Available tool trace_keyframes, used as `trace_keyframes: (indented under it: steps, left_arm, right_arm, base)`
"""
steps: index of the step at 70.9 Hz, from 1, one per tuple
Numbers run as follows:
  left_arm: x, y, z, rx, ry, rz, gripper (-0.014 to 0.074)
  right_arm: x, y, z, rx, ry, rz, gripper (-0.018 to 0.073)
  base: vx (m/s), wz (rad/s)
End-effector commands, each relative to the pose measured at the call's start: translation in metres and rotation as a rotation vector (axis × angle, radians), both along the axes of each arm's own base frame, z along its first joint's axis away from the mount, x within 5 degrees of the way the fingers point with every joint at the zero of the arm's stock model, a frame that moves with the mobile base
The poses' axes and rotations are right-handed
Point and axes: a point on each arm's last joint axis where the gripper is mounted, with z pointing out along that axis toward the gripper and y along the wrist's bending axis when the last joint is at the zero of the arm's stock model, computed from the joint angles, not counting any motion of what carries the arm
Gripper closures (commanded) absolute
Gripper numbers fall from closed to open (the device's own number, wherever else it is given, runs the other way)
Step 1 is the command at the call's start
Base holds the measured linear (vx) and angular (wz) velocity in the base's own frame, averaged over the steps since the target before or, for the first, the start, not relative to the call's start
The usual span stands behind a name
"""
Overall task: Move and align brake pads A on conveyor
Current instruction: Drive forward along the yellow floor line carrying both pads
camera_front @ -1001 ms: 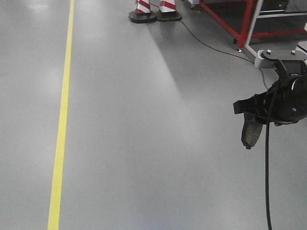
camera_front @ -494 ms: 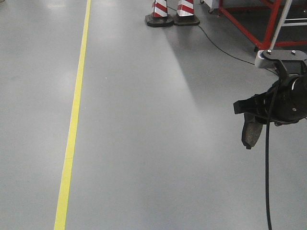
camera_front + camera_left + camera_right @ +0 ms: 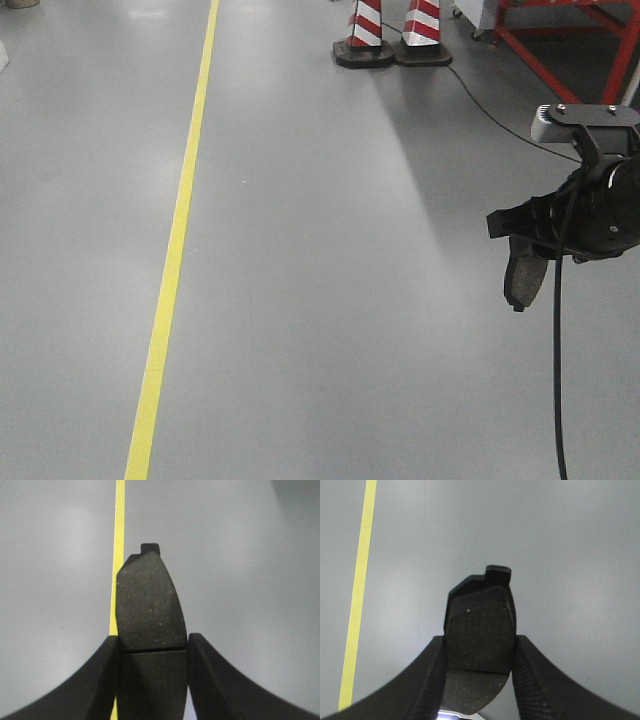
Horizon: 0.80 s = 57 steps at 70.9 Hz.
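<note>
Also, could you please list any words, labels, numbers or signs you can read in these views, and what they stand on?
None: no view shows readable text.
The left brake pad, clamped in the left gripper: bare friction face, no stamp.
The right brake pad, in the right gripper: no stamp either.
The traffic cones: red and white stripes only.
The yellow floor line: plain.

The smooth floor point(image 3: 300, 300) is pale grey, with a thin yellow painted line point(image 3: 176, 250) at left. Far right, two traffic cones point(image 3: 368, 25) are striped red and white. The curved brake pad point(image 3: 149, 605) in the black left gripper point(image 3: 152, 638) is speckled charcoal, like the second brake pad point(image 3: 480, 630) in the black right gripper point(image 3: 480, 639).
</note>
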Motion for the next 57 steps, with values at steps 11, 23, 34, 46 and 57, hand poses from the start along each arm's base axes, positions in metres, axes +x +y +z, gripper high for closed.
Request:
trace_keyframes:
  steps: [11,23,34,46,57]
  left_arm:
    - [0.0031,-0.0012,0.0173,0.001,-0.119,-0.01,0.0478]
    - [0.0031,-0.0012,0.0173,0.001,-0.119,-0.01,0.0478]
    - [0.0031,-0.0012,0.0173,0.001,-0.119,-0.01,0.0478]
    - [0.0031,-0.0012,0.0173,0.001,-0.119,-0.01,0.0478]
    - [0.0031,-0.0012,0.0173,0.001,-0.119,-0.01,0.0478]
  right_arm:
    - [-0.001,-0.0006,0.0226,0.014,-0.119,0.002,0.0471]
    - [-0.001,-0.0006,0.0226,0.014,-0.119,0.002,0.0471]
    - [-0.001,-0.0007,0.0226,0.012,-0.12,0.002,0.0471]
    - [-0.001,-0.0007,0.0226,0.012,-0.12,0.002,0.0471]
    - [-0.001,-0.0007,0.0226,0.012,-0.12,0.002,0.0471]
  base:
    - [0.39,0.12]
    - [0.4,0.1]
    - [0.41,0.09]
    - [0.42,0.08]
    - [0.43,0.07]
